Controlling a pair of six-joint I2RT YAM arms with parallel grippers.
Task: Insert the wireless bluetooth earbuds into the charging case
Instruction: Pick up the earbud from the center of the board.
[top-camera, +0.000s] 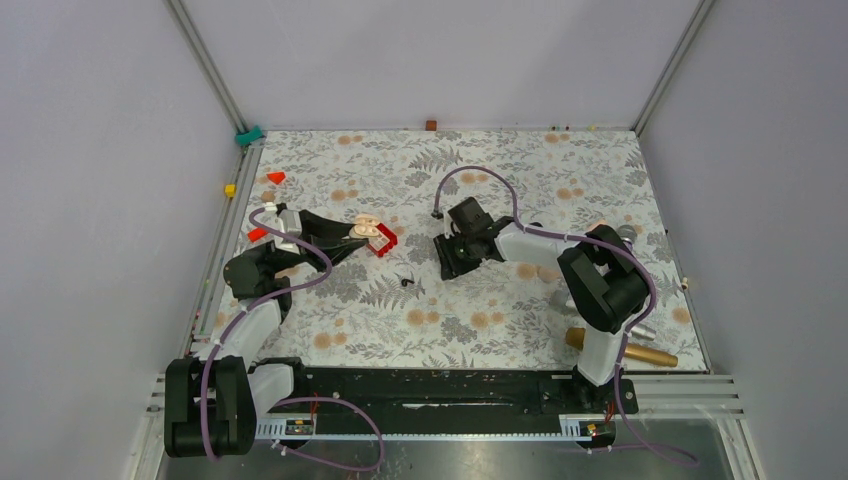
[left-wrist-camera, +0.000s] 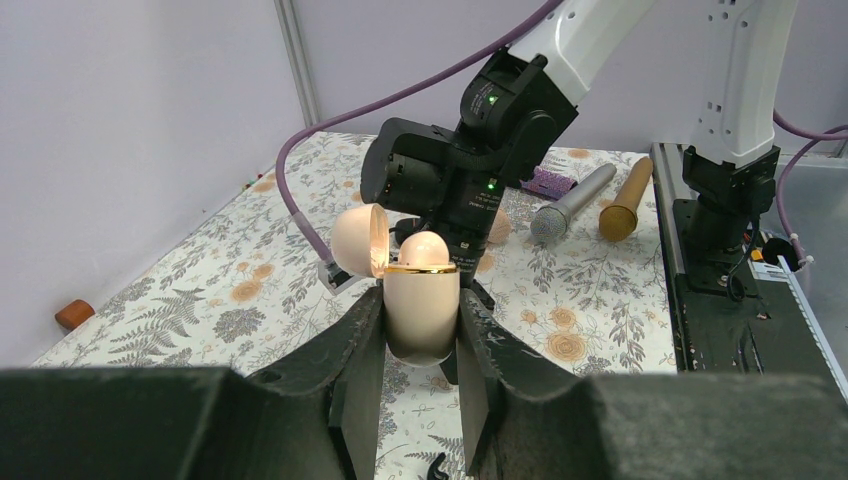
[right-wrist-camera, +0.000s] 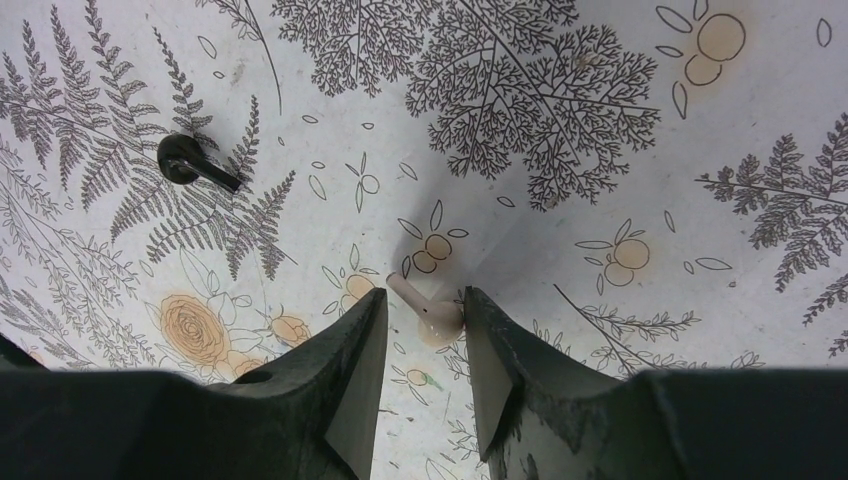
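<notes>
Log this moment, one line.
left tool: shut on open cream case | right tool: open around cream earbud | black earbud: loose

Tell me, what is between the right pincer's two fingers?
A small beige earbud sits there, inside the right pincer; the right wrist view shows it.

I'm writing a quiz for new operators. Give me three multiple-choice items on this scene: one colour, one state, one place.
1. What colour is the case in the left gripper? A red; B black; C beige.
2. How is the case's lid? A swung open; B shut; C lying apart on the table.
3. Where is the black earbud? A in the case; B on the cloth; C between the left gripper's fingers.

Answers: 1 C, the left wrist view shows it pale beige. 2 A, the lid stands tipped back beside the body. 3 B, it lies bare on the cloth in the right wrist view.
</notes>
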